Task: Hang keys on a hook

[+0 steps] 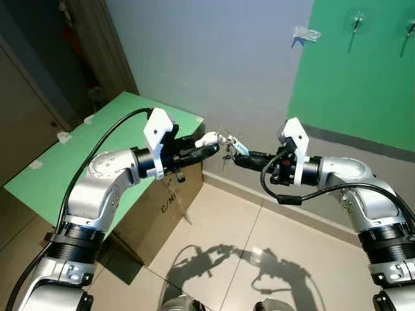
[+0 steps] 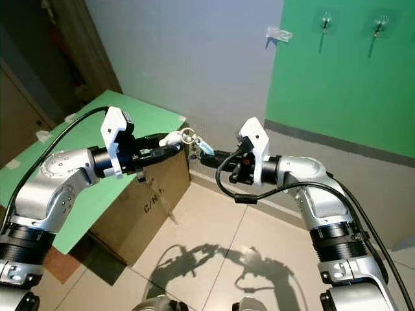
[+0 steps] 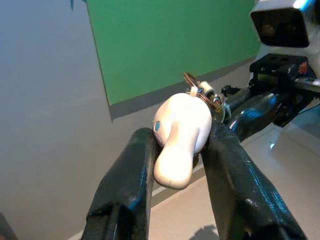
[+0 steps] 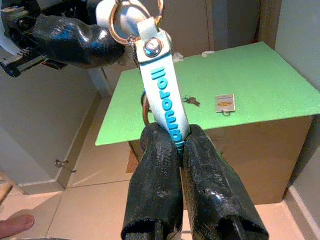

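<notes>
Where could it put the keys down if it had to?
The green tabletop is mostly bare; a small key and a card lie near its middle. It is crowded where the left gripper and right gripper meet on the keyring.

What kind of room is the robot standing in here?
Probably a home hallway or entry corner: a tiled floor, a plain wall carrying a green panel with wall hooks, and a cardboard box topped by a green sheet.
</notes>
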`<state>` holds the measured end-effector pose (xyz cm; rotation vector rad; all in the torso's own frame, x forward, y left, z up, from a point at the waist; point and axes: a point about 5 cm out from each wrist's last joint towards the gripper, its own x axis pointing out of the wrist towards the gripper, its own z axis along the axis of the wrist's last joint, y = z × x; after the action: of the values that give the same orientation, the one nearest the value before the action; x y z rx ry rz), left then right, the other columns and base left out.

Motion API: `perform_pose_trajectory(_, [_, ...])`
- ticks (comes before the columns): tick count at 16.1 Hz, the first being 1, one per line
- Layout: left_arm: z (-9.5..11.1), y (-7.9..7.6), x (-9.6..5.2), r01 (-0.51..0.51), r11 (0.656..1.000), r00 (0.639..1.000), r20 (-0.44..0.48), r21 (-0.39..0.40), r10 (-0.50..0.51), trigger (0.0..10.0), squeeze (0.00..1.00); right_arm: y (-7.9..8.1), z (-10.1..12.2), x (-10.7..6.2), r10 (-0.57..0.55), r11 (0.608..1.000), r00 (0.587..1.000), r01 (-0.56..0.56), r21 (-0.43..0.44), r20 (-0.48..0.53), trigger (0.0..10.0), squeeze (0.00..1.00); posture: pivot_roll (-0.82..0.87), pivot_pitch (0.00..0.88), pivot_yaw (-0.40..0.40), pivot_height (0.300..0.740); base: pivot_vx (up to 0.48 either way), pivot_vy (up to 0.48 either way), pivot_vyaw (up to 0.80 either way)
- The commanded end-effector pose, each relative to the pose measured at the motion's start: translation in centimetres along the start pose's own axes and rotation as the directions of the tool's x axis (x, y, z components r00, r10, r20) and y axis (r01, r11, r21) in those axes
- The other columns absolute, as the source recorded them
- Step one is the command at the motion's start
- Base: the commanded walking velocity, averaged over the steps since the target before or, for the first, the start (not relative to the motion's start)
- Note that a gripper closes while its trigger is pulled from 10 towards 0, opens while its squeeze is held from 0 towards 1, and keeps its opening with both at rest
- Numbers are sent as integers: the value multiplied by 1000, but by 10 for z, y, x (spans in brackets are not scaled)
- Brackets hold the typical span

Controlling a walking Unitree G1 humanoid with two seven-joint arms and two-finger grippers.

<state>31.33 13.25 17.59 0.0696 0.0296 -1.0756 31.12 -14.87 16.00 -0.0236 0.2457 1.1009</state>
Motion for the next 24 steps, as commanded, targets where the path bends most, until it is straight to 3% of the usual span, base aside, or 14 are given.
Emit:
perform_pose_trajectory(1, [4,4,0,-17,1000,1000,-3,26,17,10000,1000,-2,9,-3,-26,998,1000,27,-60,14,0,0,-184,42,122,740,0,0,0])
perform_pose_trajectory(3, [2,5,-1,-27,999,1000,-6,24,27,10000,1000,-6,17,-6,-60,988,998,61,-142,6,0,0,-185,46,123,740,0,0,0])
perform_pose_trajectory(5, [2,5,-1,-32,999,999,-11,27,32,10000,1000,-9,19,-7,-75,988,997,77,-135,17,0,0,-186,48,122,740,0,0,0])
perform_pose_trajectory(10, [-7,20,-3,-185,979,980,-63,85,191,10000,1000,-21,15,-8,-194,974,980,197,-109,34,0,0,-184,52,124,740,0,0,0])
perform_pose_trajectory(12, [-17,25,-3,-289,952,950,-91,99,298,10000,1000,-30,18,-8,-294,938,955,295,-181,32,0,0,-184,50,124,740,0,0,0])
perform_pose_trajectory(14, [-26,25,-2,-384,920,916,-94,81,391,10000,1000,-40,20,-8,-409,897,911,412,-158,55,0,0,-184,48,123,740,0,0,0])
perform_pose_trajectory(15, [-32,28,-1,-502,864,861,-71,47,504,10000,1000,-52,21,-12,-550,829,829,557,-52,102,0,0,-179,44,121,740,0,0,0])
perform_pose_trajectory(16, [-34,29,-2,-558,830,828,-50,15,558,10000,1000,-56,21,-14,-612,788,780,616,11,130,0,0,-179,42,120,740,0,0,0])
perform_pose_trajectory(17, [-36,28,-2,-619,785,785,-26,-25,619,10000,1000,-60,18,-17,-692,721,705,686,95,159,0,0,-176,39,117,740,0,0,0])
perform_pose_trajectory(19, [-41,21,-1,-658,750,752,-11,-63,659,10000,1000,-58,11,-17,-755,654,630,745,133,183,0,0,-175,36,117,740,0,0,0])
perform_pose_trajectory(20, [-45,15,0,-679,728,732,-5,-92,682,10000,1000,-54,3,-17,-802,591,562,796,131,202,0,0,-177,32,118,740,0,0,0])
perform_pose_trajectory(21, [-46,12,-1,-700,709,712,-4,-82,702,10000,933,-49,-5,-15,-825,558,526,817,148,205,0,0,-175,31,118,740,0,0,0])
perform_pose_trajectory(22, [-48,11,-3,-727,684,685,-6,-66,728,10000,0,-44,-10,-14,-844,527,491,833,169,216,0,0,-175,27,118,740,0,0,0])
perform_pose_trajectory(24, [-50,9,-10,-776,627,627,18,-62,778,10000,0,-33,-20,-11,-868,480,431,856,192,248,0,0,-177,19,123,740,0,0,0])
